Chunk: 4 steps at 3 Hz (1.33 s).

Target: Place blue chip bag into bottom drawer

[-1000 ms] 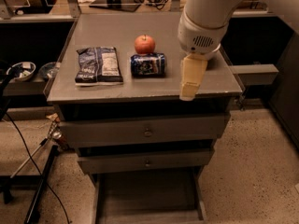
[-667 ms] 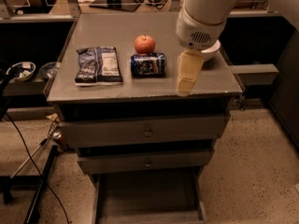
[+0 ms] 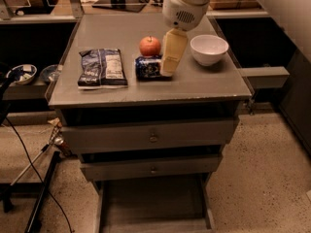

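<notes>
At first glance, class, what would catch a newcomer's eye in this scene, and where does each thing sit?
The big white arm reaches down from the top edge, its gripper over the middle of the grey cabinet top, right beside the blue can. To the left lies the blue chip bag, flat and apart from the gripper. Below, the bottom drawer stands pulled out.

The gripper (image 3: 167,71) hangs over the cabinet top (image 3: 146,90), its tip just beside the right end of the can (image 3: 147,68). The apple (image 3: 150,46) sits just behind the can, the bowl (image 3: 209,50) to its right and the bag (image 3: 102,68) flat to its left. Below the can, the bottom drawer (image 3: 151,200) stands pulled out.
</notes>
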Tool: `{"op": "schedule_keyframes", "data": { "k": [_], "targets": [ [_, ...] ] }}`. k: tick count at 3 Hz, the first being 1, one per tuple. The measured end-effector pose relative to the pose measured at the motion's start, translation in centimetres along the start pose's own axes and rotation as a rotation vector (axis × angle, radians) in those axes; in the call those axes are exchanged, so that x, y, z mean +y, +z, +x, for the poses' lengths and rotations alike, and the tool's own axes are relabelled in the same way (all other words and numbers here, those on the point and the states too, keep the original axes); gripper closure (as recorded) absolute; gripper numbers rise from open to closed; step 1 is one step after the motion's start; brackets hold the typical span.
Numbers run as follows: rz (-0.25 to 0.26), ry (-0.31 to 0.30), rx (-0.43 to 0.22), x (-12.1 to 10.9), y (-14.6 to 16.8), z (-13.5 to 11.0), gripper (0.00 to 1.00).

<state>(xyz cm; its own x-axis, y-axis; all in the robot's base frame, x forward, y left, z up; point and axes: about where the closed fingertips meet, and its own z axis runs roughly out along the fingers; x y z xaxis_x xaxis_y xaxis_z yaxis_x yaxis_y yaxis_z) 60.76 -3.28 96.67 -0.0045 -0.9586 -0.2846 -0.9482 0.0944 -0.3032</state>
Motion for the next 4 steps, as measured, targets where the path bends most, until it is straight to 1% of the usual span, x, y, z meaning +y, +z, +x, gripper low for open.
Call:
{"op": "schedule_keyframes", "data": {
  "k": [1, 2, 3, 4],
  "targets": [
    [0.000, 0.000, 0.000, 0.0, 0.0, 0.0, 0.00],
    [0.020, -0.015, -0.035, -1.0, 0.4, -2.0, 0.00],
    [0.039, -0.070, -0.071, -3.3, 1.8, -6.3, 0.00],
    [0.032, -0.108, -0.090, -4.5, 3.0, -8.9, 0.00]
  ]
}}
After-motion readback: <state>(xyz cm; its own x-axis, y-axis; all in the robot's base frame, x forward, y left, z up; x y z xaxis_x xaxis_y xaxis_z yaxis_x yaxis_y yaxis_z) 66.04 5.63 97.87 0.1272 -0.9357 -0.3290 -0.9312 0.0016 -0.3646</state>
